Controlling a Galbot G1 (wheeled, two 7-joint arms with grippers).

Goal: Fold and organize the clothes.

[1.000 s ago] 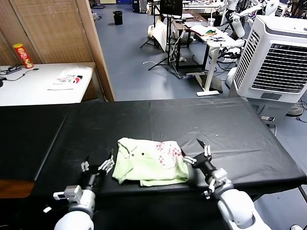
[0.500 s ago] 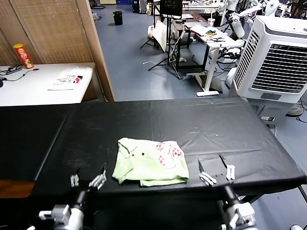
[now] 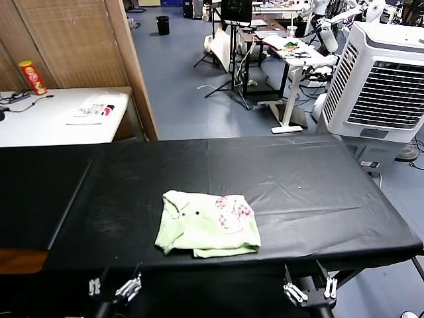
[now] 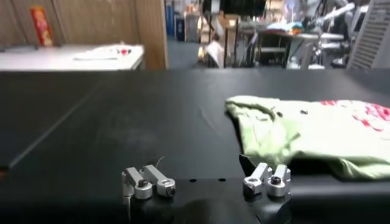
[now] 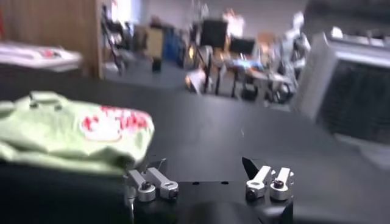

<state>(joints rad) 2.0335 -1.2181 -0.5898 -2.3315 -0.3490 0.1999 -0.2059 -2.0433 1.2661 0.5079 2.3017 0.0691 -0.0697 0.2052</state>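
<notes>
The clothes, a pale light-green T-shirt point(image 3: 207, 224), lie folded into a compact bundle near the front of the black table point(image 3: 298, 179), pink-red print and small dark dots facing up. My left gripper point(image 3: 114, 287) hangs open below the table's front edge, left of the shirt and apart from it. Off to the shirt's right, below the same edge, my right gripper point(image 3: 308, 289) is open too. The left wrist view has the T-shirt point(image 4: 317, 131) beyond the empty left gripper point(image 4: 204, 167). In the right wrist view the T-shirt point(image 5: 67, 131) lies past the empty right gripper point(image 5: 204, 167).
A white side table point(image 3: 40, 122) at the back left carries a red can point(image 3: 32, 77) and a white printed packet point(image 3: 93, 109). A wooden panel point(image 3: 79, 40) stands behind it. A white air cooler point(image 3: 384, 79) stands at the right, with desks and stands on the floor beyond.
Both grippers have drawn back from the shirt's two sides, toward me and down past the table's front edge. The shirt has stayed where it lay.
</notes>
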